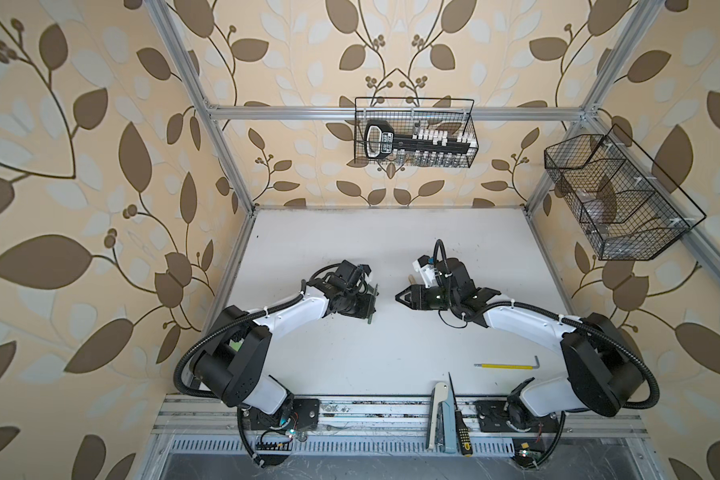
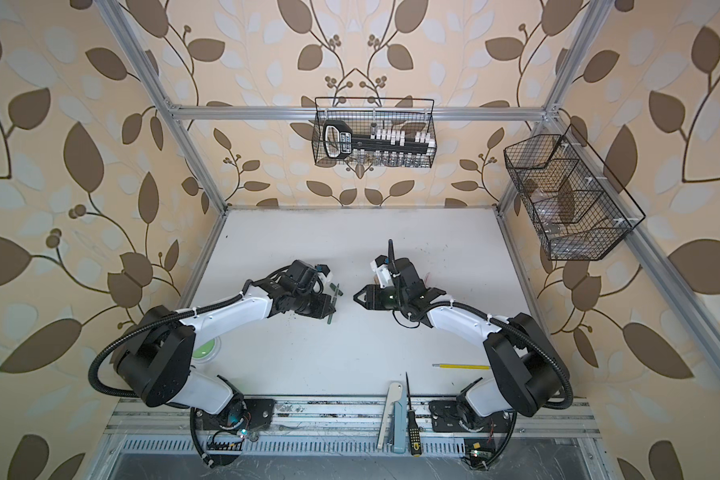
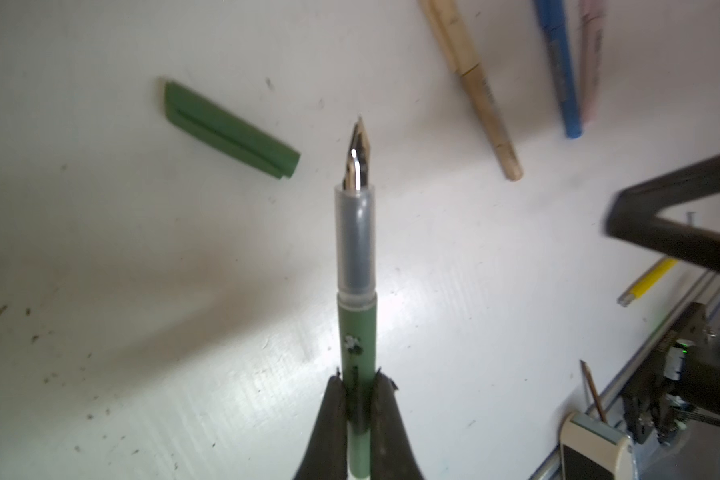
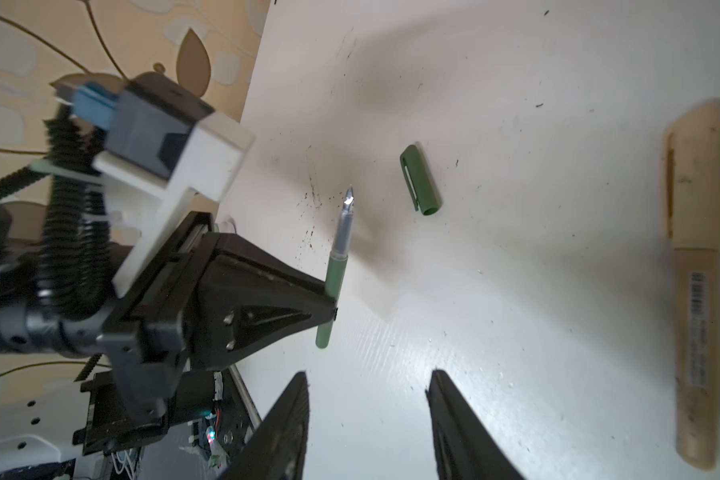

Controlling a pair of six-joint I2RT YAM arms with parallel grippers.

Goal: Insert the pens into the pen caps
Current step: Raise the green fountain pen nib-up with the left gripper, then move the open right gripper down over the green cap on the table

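Left gripper (image 3: pixel 360 382) clamped on the green pen (image 3: pixel 356 328); right gripper (image 4: pixel 368 374) spread.

White table (image 1: pixel 391 249) sits under both my arms, which meet nose to nose near its middle in both top views. My left jaws are pressed tight on the green pen's barrel and hold it clear of the table, with the bare nib and clear grip section sticking out past the fingertips. My right jaws stand apart with nothing between them, pointing at the pen from close by. The tan pen (image 4: pixel 693 291) lies flat with its cap on, off to my right gripper's side. The blue pen (image 3: pixel 560 70) and pink pen (image 3: pixel 590 62) lie side by side just past it; touching or not, can't tell. The green cap (image 4: pixel 420 180) lies flat on the table near the nib, apart from it.
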